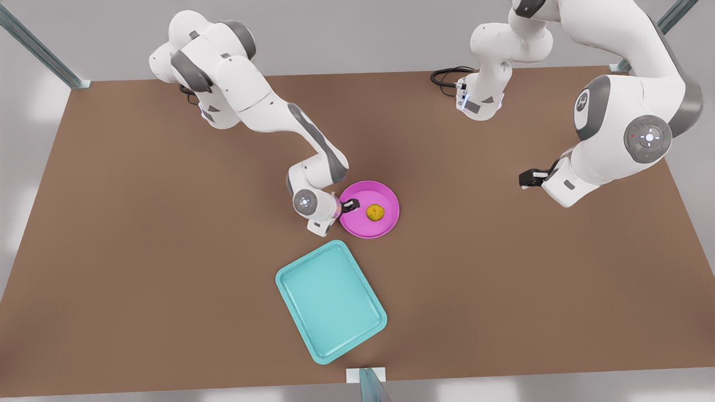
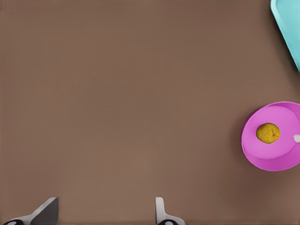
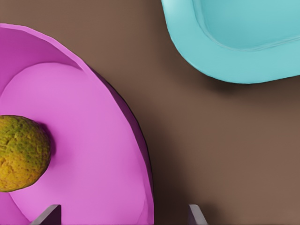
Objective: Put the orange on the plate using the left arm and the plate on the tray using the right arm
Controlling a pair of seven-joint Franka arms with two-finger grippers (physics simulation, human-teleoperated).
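Observation:
The orange (image 1: 375,211) (image 2: 268,133) (image 3: 18,152) lies inside the magenta plate (image 1: 385,229) (image 2: 267,157) (image 3: 89,140) near the table's middle. My right gripper (image 1: 349,205) (image 3: 122,218) is open at the plate's edge on the front view's left, one finger inside the dish and one outside, straddling the rim. The turquoise tray (image 1: 329,301) (image 2: 288,23) (image 3: 234,42) lies just in front of the plate, apart from it. My left gripper (image 1: 528,178) (image 2: 103,213) waits open over bare table on the front view's right, nothing between its fingers.
A black cable (image 1: 447,75) loops at the back by an arm's base. A white bracket with a metal post (image 1: 366,379) stands at the table's front edge, close to the tray. Brown table (image 1: 139,251) stretches wide on both sides.

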